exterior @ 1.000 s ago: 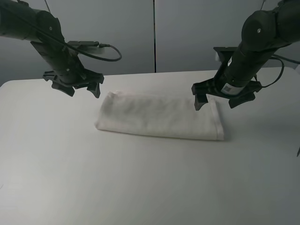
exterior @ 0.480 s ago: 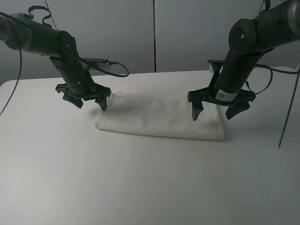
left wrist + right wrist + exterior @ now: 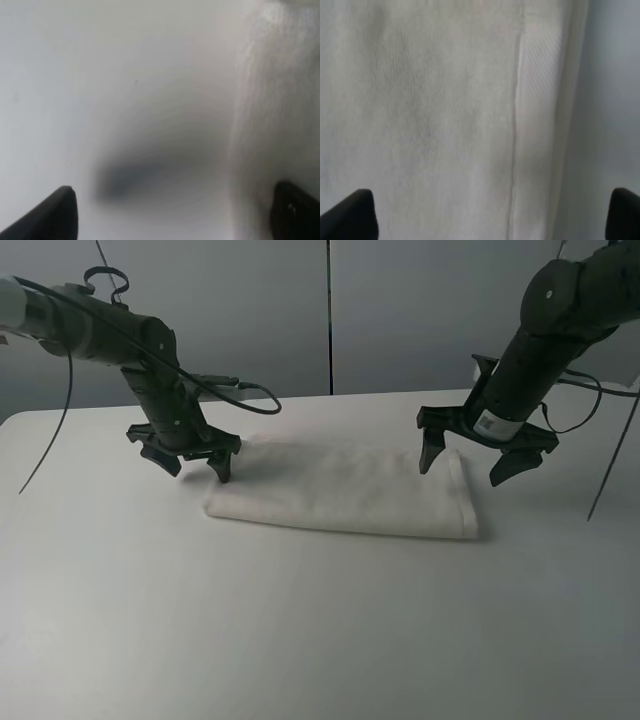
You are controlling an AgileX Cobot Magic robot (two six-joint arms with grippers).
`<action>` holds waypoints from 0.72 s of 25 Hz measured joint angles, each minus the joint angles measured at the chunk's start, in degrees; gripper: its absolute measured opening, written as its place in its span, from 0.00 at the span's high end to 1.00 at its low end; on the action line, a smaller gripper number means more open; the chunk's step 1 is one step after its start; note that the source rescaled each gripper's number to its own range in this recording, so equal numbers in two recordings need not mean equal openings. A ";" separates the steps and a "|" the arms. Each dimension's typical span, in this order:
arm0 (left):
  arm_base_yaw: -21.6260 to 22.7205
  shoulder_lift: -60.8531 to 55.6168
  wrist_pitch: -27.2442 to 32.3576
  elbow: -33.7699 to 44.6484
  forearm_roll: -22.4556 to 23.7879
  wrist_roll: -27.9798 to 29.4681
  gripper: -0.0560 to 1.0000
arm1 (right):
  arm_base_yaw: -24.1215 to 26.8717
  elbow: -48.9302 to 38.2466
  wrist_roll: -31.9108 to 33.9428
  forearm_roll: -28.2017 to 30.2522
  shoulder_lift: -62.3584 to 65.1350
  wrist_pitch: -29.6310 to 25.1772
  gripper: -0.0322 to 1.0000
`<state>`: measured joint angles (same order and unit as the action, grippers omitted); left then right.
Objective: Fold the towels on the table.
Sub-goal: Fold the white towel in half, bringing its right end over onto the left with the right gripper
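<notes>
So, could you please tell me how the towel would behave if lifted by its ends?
Probably floppy: the towel lies in soft, rounded folds, so its middle would likely sag. Its terry weave looks grippy, so it seems unlikely to slip.

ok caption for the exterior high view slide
Left gripper and right gripper hang open over opposite ends of the white towel on the table.

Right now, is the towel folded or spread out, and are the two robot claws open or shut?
towel: lying on the table, looks folded into a long strip, not gripped.
left gripper: open, astride the towel's left end, holding nothing.
right gripper: open, astride the towel's right end, holding nothing.
</notes>
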<state>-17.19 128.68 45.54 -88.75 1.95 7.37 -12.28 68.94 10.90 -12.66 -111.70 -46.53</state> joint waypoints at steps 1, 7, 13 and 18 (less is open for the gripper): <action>0.00 0.37 0.38 -0.41 0.13 0.00 0.01 | 0.11 0.00 0.00 0.00 -0.22 -0.12 0.02; 0.00 1.92 3.18 -2.98 0.74 0.00 0.01 | 0.23 0.87 -0.64 0.31 -3.50 -0.12 0.02; 0.00 2.40 3.98 -3.93 0.85 0.00 0.01 | 0.23 4.68 -0.78 2.20 -7.28 -0.02 0.02; 0.00 2.40 4.07 -3.93 0.85 0.00 0.01 | 0.23 5.79 -0.19 6.13 -9.36 0.09 0.02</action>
<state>-17.19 131.07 49.61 -92.67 2.80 7.37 -12.05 74.72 10.71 -6.53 -121.07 -46.44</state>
